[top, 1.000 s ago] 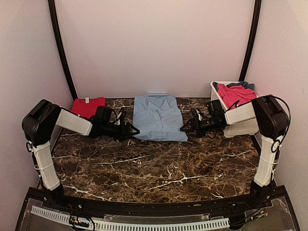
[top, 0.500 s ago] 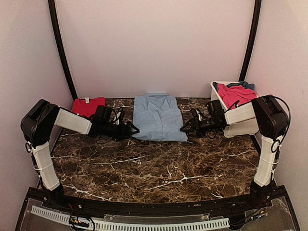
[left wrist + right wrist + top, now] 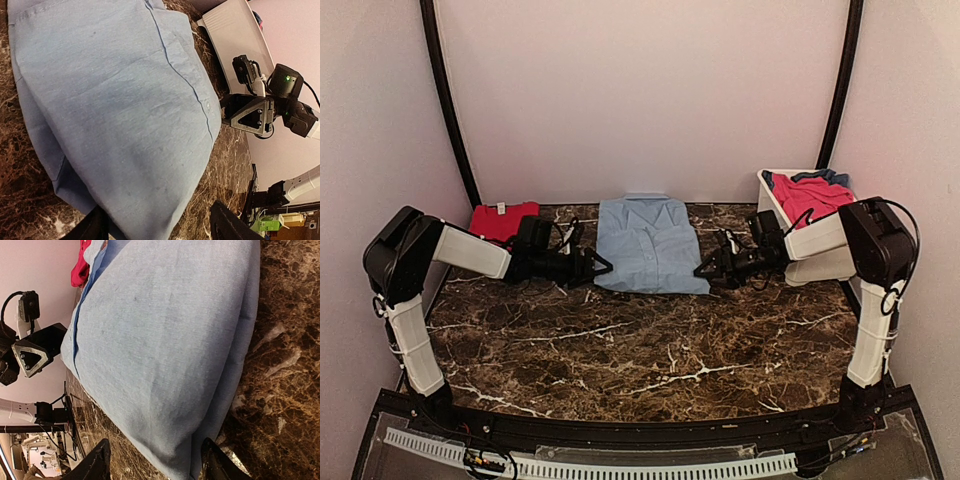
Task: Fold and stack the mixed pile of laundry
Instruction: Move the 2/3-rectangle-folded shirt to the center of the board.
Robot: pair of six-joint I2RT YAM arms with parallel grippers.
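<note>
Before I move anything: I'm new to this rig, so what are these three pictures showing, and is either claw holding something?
The machine is a left arm and a right arm bolted at the near edge of a marble table. The wide picture looks down from above and behind them; the other two come from a camera on each wrist. On it lies a folded light-blue shirt, a folded red garment to its left and a white tub holding pink-red clothes at right. The left gripper and right gripper sit at the shirt's two sides, both open, with its edge between their fingers, so nothing is gripped yet.
</note>
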